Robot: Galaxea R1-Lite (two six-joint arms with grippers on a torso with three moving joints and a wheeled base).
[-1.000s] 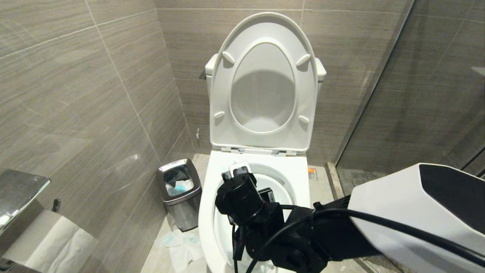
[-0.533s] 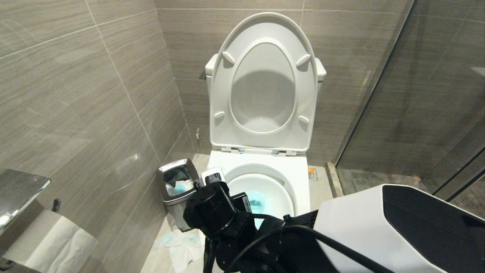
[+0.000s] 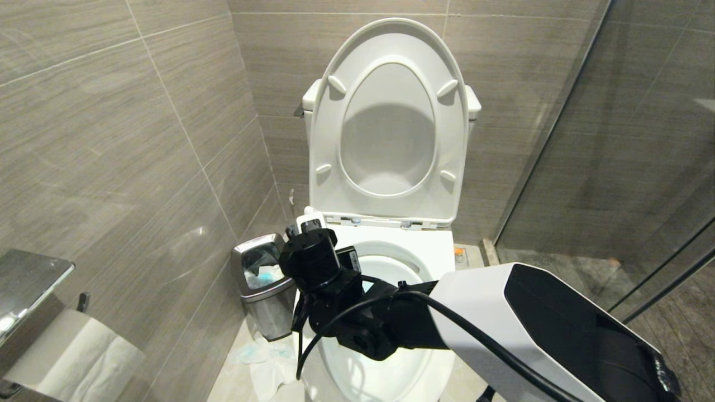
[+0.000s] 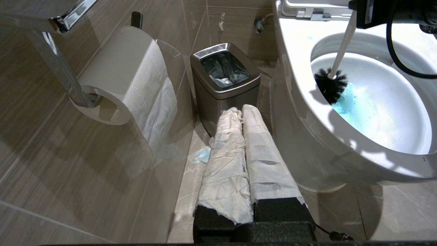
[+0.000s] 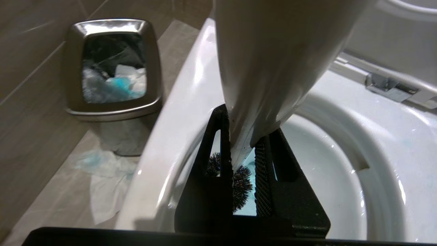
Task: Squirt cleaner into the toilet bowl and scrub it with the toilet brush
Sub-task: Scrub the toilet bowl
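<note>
I'm holding the brush with the right gripper, jaws nearly closed and clamped on the white handle, high up its length. The black bristle head is sitting inside the bowl against the wall on the bin side, just above the blue cleaner pooling in the water. In the head view the right gripper is working over the bowl's left rim.

I'm judging the brush light and its handle stiff but smooth, so it may twist or slide in the jaws once the bristles press hard. Gripping this far from the head gives reach but also leverage against the hold, so I'm planning gentle pressure. The bristles look springy and likely to flick droplets. The porcelain is glossy and wet, so the head should be skating easily.

The left gripper, paper-wrapped fingers pressed together and empty, is parked low beside the toilet, pointing at the bin.
</note>
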